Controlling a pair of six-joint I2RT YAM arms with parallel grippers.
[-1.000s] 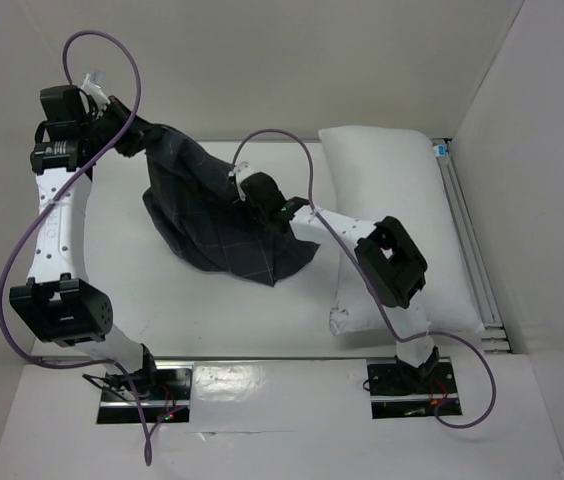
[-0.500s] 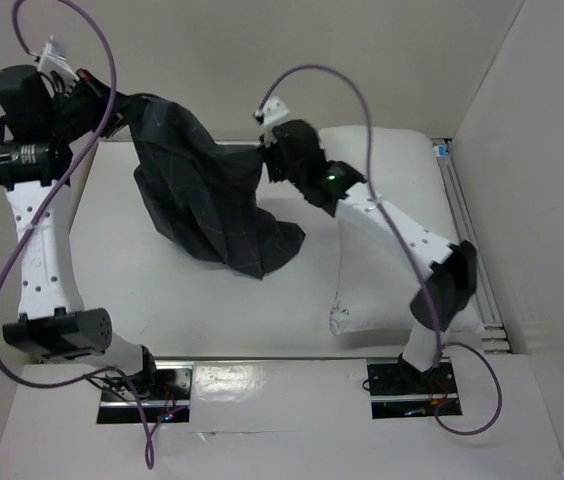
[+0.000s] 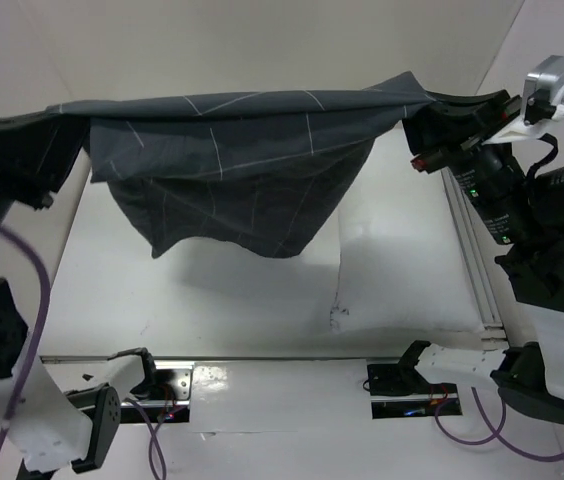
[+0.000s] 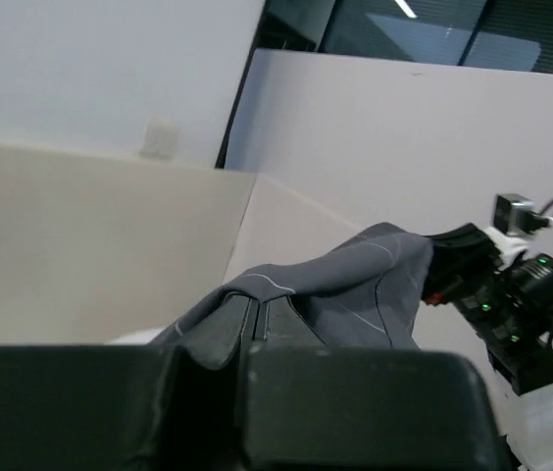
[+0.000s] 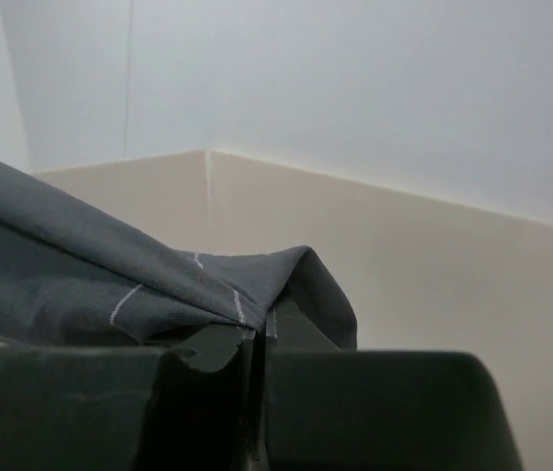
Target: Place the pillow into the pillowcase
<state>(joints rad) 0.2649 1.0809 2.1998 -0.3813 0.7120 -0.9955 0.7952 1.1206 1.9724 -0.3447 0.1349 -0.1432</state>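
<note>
left hand [image 4: 260, 312], right hand [image 5: 260, 329] clamped on corners of dark grey grid-lined fabric pillowcase [image 3: 232, 160], spread above white tabletop [image 3: 212, 300].

bright, soft shadow under pillowcase [image 3: 242, 170], wrist cams blurry up close.

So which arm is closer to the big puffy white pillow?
Right. The right end effector hangs above the far end of the plump white pillow; the left end effector is well off to its left.

White table [image 3: 212, 300], pale walls [image 3: 262, 45]
</note>
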